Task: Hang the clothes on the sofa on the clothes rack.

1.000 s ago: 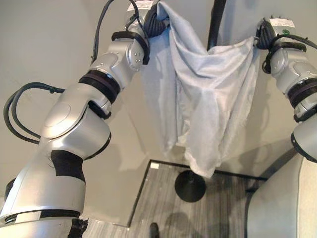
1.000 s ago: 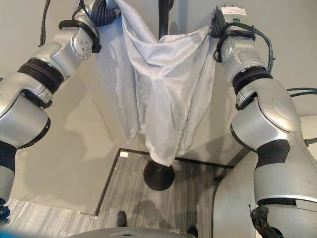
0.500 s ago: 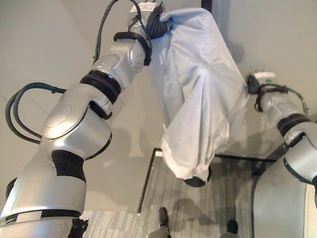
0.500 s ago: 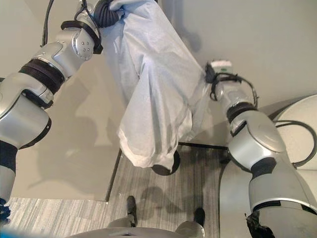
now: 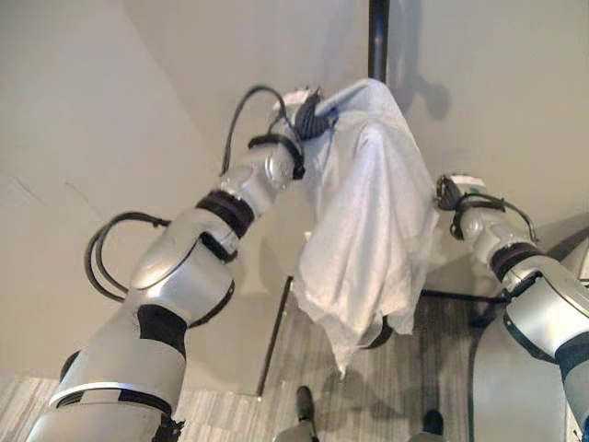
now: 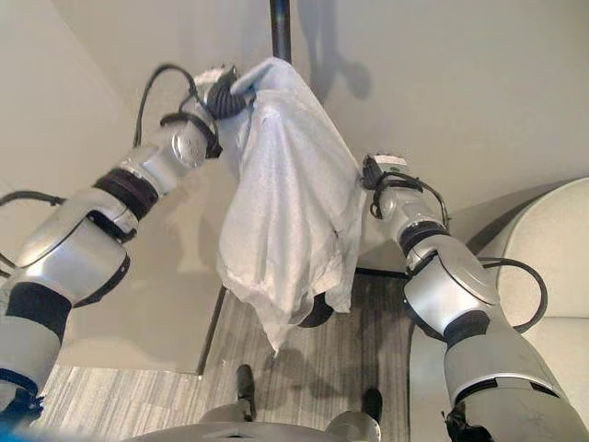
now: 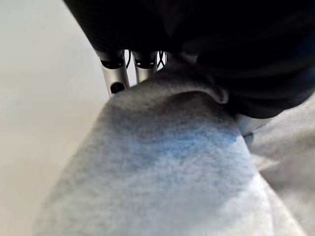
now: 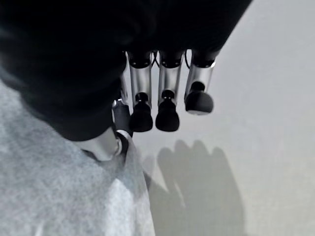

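we see a pale grey-blue cloth garment draped over the top part of a black upright clothes rack pole, hanging down in loose folds so that its lowest corner dangles in front of the rack's round black base. the base stands on a grey wood-grain floor next to a plain light wall.

our left hand is raised beside the pole, at the upper edge of the garment. in its wrist view the cloth bunches up against the dark cover and the silver fingers go down behind the fold, so we cannot tell whether they are curled on it or not.

our right hand sits lower, by the right side of the hanging garment. in its wrist view three of its fingers point out toward the wall, slack and only lightly bent, with nothing between them; the cloth's edge is pinched between the thumb and index finger.

a curved pale grey sofa edge shows at the far right.
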`<state>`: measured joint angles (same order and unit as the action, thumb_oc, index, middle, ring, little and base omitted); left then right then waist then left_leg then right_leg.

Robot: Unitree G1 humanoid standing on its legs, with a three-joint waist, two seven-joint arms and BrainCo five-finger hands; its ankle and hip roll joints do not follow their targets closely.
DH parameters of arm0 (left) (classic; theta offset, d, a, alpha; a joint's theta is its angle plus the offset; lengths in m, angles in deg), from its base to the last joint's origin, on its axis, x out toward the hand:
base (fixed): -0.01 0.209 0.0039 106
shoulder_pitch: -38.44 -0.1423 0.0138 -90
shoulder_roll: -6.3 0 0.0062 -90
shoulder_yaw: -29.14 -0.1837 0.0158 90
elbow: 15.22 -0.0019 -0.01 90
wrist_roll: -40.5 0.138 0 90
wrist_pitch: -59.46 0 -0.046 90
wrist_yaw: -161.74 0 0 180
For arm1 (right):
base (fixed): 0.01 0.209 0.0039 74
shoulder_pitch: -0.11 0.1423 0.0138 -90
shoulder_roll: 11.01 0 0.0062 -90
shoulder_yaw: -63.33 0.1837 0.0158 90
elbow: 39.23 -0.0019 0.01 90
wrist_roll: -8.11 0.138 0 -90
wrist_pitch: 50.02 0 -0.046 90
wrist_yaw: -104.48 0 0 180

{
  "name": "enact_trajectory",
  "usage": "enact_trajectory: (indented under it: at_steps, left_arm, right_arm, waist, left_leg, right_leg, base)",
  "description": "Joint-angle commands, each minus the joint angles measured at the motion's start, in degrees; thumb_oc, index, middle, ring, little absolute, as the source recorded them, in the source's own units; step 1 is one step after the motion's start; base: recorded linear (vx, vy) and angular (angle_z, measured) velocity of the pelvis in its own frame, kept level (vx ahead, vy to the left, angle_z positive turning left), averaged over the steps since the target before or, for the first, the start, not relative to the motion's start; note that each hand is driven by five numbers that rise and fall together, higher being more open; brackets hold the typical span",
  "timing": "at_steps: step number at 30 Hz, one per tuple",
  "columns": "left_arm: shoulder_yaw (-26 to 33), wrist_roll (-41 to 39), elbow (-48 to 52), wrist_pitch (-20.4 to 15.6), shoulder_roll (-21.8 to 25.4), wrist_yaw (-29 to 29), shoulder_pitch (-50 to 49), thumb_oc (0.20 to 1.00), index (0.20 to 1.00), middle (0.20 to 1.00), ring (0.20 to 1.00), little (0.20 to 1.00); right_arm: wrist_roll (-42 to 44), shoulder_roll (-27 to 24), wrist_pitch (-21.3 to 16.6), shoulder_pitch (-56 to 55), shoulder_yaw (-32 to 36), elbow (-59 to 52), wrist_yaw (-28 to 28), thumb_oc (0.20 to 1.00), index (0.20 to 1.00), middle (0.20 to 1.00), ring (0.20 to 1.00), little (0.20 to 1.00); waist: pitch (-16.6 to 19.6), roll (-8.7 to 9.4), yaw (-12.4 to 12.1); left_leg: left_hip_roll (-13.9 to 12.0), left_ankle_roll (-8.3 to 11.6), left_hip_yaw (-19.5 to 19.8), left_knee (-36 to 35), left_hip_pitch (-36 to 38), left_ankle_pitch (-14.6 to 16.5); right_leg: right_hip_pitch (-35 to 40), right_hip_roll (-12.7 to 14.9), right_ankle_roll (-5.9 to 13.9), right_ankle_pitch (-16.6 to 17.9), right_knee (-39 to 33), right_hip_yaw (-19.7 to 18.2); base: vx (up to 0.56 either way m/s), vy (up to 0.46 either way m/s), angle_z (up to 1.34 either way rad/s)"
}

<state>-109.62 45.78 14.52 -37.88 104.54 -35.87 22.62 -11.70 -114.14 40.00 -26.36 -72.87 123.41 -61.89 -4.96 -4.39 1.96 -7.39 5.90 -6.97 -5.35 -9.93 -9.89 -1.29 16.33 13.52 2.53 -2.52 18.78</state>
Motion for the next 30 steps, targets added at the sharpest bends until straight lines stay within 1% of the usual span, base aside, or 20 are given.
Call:
enact_trajectory:
  at_steps: [1, 2, 5, 9, 12, 13, 18, 19, 20, 21, 22, 23, 28, 30]
  left_arm:
    - [3.4, -0.53, -7.06, 1.24, 4.14, -1.58, 9.87, 0.2, 0.2, 0.2, 0.2, 0.2]
    - [4.43, -0.5, -6.22, 1.39, 5.13, -1.39, 7.95, 0.2, 0.2, 0.2, 0.2, 0.2]
    - [6.39, -0.96, -5.78, 1.75, 5.95, -1.14, 5.12, 0.2, 0.2, 0.2, 0.2, 0.2]
    - [7.83, -1.79, -4.9, 1.79, 6.32, 0.01, 1.76, 0.2, 0.2, 0.2, 0.2, 0.2]
    - [8.82, -1.96, -4.61, 1.94, 5.99, 0.66, -0.26, 0.2, 0.2, 0.2, 0.2, 0.2]
    - [9.14, -1.86, -4.8, 1.94, 5.82, 1.26, -1.57, 0.2, 0.2, 0.2, 0.2, 0.2]
    - [9.4, -2.19, -4.21, 1.48, 5.16, 2.42, -3.58, 0.2, 0.2, 0.2, 0.2, 0.2]
    - [9.31, -2.44, -4.13, 1.41, 4.96, 2.5, -3.45, 0.332, 0.332, 0.332, 0.332, 0.332]
    - [9.37, -2.66, -4.18, 1.35, 4.71, 2.34, -3.33, 0.912, 0.912, 0.912, 0.912, 0.912]
    - [9.15, -2.94, -4.13, 1.26, 4.42, 2.28, -3.18, 1.0, 1.0, 1.0, 1.0, 1.0]
    - [9.11, -3.02, -4.08, 1.12, 4.45, 2.37, -3.19, 1.0, 1.0, 1.0, 1.0, 1.0]
    - [8.97, -3.06, -3.6, 1.01, 4.29, 2.63, -3.12, 1.0, 1.0, 1.0, 1.0, 1.0]
    - [10.01, -4.81, -1.02, 0.38, 4.27, 2.96, -4.17, 1.0, 1.0, 1.0, 1.0, 1.0]
    - [12.12, -6.83, 4.38, -0.13, 6.08, 2.57, -6.79, 1.0, 1.0, 1.0, 1.0, 1.0]
  right_arm:
    - [1.29, -4.05, 1.23, 7.82, -2.04, 4.76, 1.91, 0.2, 0.2, 0.2, 0.2, 0.2]
    - [1.69, -4.79, 1.15, 7.98, -1.52, 3.14, 2.17, 0.2, 0.2, 0.2, 0.2, 0.2]
    - [2.07, -5.52, 1.22, 7.39, -0.42, 1.41, 2.32, 0.2, 0.2, 0.2, 0.2, 0.2]
    - [2.53, -6.77, 1.39, 7.13, 0.58, -0.1, 2.66, 0.2, 0.2, 0.2, 0.2, 0.2]
    - [2.8, -7.36, 1.61, 6.8, 1.38, -1.09, 2.82, 0.2, 0.2, 0.2, 0.2, 0.2]
    - [2.96, -7.76, 1.52, 6.52, 1.79, -1.8, 2.9, 0.2, 0.2, 0.2, 0.2, 0.2]
    - [3.58, -7.34, 1.19, 5.65, 2.65, -2.96, 2.84, 0.2, 0.2, 0.2, 0.2, 0.2]
    - [3.67, -7.23, 1.17, 5.47, 2.65, -2.69, 2.83, 0.2, 0.2, 0.2, 0.2, 0.2]
    - [3.82, -6.98, 1.15, 5.41, 2.73, -2.5, 2.84, 0.2, 0.2, 0.2, 0.2, 0.2]
    - [4.28, -6.61, 1.0, 5.3, 2.9, -2.34, 2.85, 0.385, 0.385, 0.385, 0.385, 0.385]
    - [4.65, -6.48, 0.86, 5.26, 2.97, -2.25, 2.92, 0.834, 0.834, 0.834, 0.834, 0.834]
    - [5.03, -6.4, 0.7, 5.0, 3.18, -2.15, 3.0, 1.0, 1.0, 1.0, 1.0, 1.0]
    - [8.64, -6.56, -0.08, 2.68, 6.41, -4.24, 3.58, 1.0, 1.0, 1.0, 1.0, 1.0]
    - [13.17, -7.42, -1.04, -0.35, 10.69, -8.91, 4.81, 1.0, 1.0, 1.0, 1.0, 1.0]
  waist:
    - [-4.87, 1.48, -1.44]
    - [-4.79, 1.84, -1.46]
    - [-4.44, 2.33, -1.47]
    - [-4.1, 2.78, -1.63]
    - [-3.88, 3.09, -1.69]
    - [-3.68, 3.48, -1.72]
    - [-3.39, 4.14, -1.74]
    - [-3.35, 4.24, -1.8]
    - [-3.3, 4.35, -1.85]
    - [-3.31, 4.45, -1.86]
    - [-3.26, 4.49, -1.87]
    - [-3.16, 4.53, -1.88]
    - [-2.19, 4.73, -1.99]
    - [-1.56, 4.89, -1.96]
  left_leg:
    - [1.03, 0.44, 1.02, 0.35, 5.17, 6.59]
    - [0.99, 0.43, 1.0, 0.35, 5.34, 6.77]
    - [0.93, 0.43, 0.97, 0.35, 5.66, 7.01]
    - [0.83, 0.44, 0.95, 0.35, 5.97, 7.21]
    - [0.74, 0.45, 0.95, 0.35, 6.3, 7.35]
    - [0.69, 0.45, 0.94, 0.35, 6.55, 7.48]
    - [0.59, 0.4, 0.71, 0.35, 7.09, 7.82]
    - [0.59, 0.39, 0.7, 0.35, 7.14, 7.85]
    - [0.58, 0.41, 0.68, 0.35, 7.23, 7.89]
    - [0.58, 0.4, 0.73, 0.35, 7.28, 7.88]
    - [0.61, 0.38, 0.81, 0.35, 7.29, 7.9]
    - [0.64, 0.37, 0.79, 0.35, 7.29, 7.96]
    - [0.86, 0.28, 0.59, 0.35, 8.07, 8.45]
    - [0.83, 0.24, 0.38, 0.35, 8.56, 8.84]
  right_leg:
    - [-4.01, -0.27, -0.92, 3.44, -0.18, -2.82]
    - [-3.89, -0.3, -0.94, 3.41, -0.23, -2.87]
    - [-3.54, -0.28, -0.94, 3.39, -0.43, -2.81]
    - [-3.11, -0.23, -0.89, 3.41, -0.67, -2.64]
    - [-2.81, -0.25, -0.88, 3.45, -0.79, -2.62]
    - [-2.52, -0.29, -0.86, 3.48, -0.85, -2.56]
    - [-2.08, -0.24, -0.8, 3.64, -1.11, -2.67]
    - [-1.99, -0.27, -0.81, 3.65, -1.18, -2.66]
    - [-1.9, -0.28, -0.8, 3.67, -1.22, -2.55]
    - [-1.87, -0.3, -0.85, 3.67, -1.22, -2.56]
    - [-1.84, -0.32, -0.85, 3.66, -1.26, -2.64]
    - [-1.7, -0.29, -0.83, 3.64, -1.34, -2.57]
    - [-0.64, -0.13, -0.75, 3.59, -1.68, -2.24]
    - [-0.11, -0.06, -0.7, 3.49, -1.77, -2.16]
  base:
    - [-0.01, 0.004, 0.04]
    - [-0.01, 0.004, 0.04]
    - [0.0, 0.0, 0.0]
    - [0.0, 0.006, 0.06]
    - [0.0, 0.002, 0.03]
    - [0.0, 0.0, 0.0]
    - [0.0, 0.0, 0.0]
    - [0.0, 0.0, 0.0]
    - [0.0, 0.0, 0.0]
    - [0.0, 0.0, 0.0]
    - [0.0, 0.0, 0.0]
    - [0.0, 0.0, 0.0]
    - [0.02, 0.002, 0.02]
    - [0.06, 0.007, 0.02]
